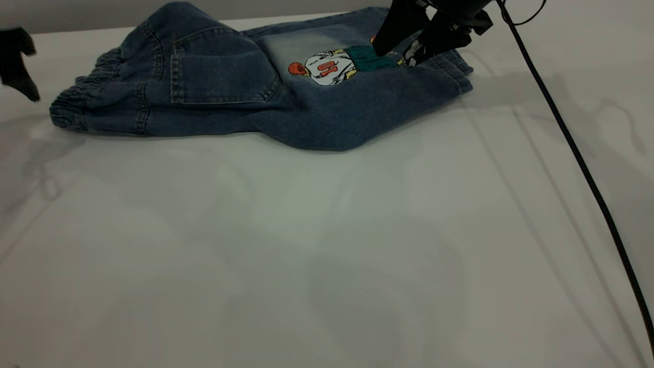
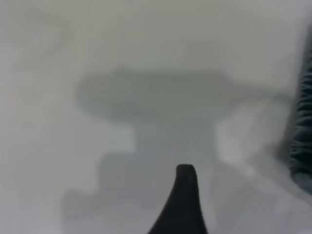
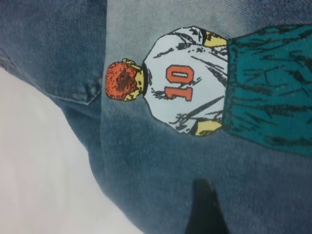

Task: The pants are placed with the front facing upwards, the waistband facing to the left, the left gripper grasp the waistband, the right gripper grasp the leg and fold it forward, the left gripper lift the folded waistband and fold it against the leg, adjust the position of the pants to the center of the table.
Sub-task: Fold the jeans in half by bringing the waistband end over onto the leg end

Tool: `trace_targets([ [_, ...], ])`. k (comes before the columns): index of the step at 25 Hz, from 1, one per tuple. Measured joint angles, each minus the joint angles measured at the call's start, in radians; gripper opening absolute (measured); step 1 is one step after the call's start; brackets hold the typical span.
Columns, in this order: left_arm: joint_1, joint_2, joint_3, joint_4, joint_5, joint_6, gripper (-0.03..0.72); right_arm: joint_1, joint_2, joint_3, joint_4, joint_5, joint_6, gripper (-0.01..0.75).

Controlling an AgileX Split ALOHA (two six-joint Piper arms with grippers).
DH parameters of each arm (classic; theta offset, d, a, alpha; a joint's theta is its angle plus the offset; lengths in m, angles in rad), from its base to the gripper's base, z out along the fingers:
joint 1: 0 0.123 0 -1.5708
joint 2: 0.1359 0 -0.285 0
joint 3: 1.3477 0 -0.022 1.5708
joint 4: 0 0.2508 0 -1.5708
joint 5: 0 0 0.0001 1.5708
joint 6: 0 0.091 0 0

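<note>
The blue denim pants [image 1: 230,92] lie folded lengthwise at the far side of the white table [image 1: 327,245], back pocket up. The gathered waistband [image 1: 76,102] points left. The leg [image 1: 357,107] carries a cartoon figure print [image 1: 327,66]. My right gripper [image 1: 396,57] hangs open just over the leg near its hem, nothing between its fingers. One of its fingers [image 3: 204,209] shows above denim in the right wrist view, next to the print [image 3: 180,83]. My left gripper [image 1: 18,61] hovers open left of the waistband, apart from it. Its finger [image 2: 184,200] is over bare table, the waistband [image 2: 302,126] off to one side.
A black cable [image 1: 577,148] runs from the right arm down across the table's right side. The broad near part of the tabletop holds only shadows. The pants sit close to the far edge.
</note>
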Motion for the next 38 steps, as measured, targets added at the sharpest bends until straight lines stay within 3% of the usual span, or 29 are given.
trace_targets([
  [7,-0.027,0.051,0.0,-0.003,-0.067,-0.002,0.589,0.0,0.0,0.0,0.001,0.011,0.0,0.411],
  [14,-0.043,0.052,-0.002,-0.074,-0.065,-0.004,0.587,0.0,0.0,0.0,0.001,0.036,-0.001,0.411],
  [26,-0.07,-0.084,-0.103,-0.124,0.164,0.151,0.495,0.0,0.0,0.0,-0.002,0.027,0.001,0.411],
  [32,-0.071,-0.195,-0.15,-0.303,0.284,0.322,0.488,0.0,0.0,0.0,-0.003,0.028,0.0,0.411],
  [38,-0.028,-0.207,-0.15,-0.617,0.313,0.597,0.488,0.0,0.0,0.0,-0.003,0.039,0.004,0.411],
])
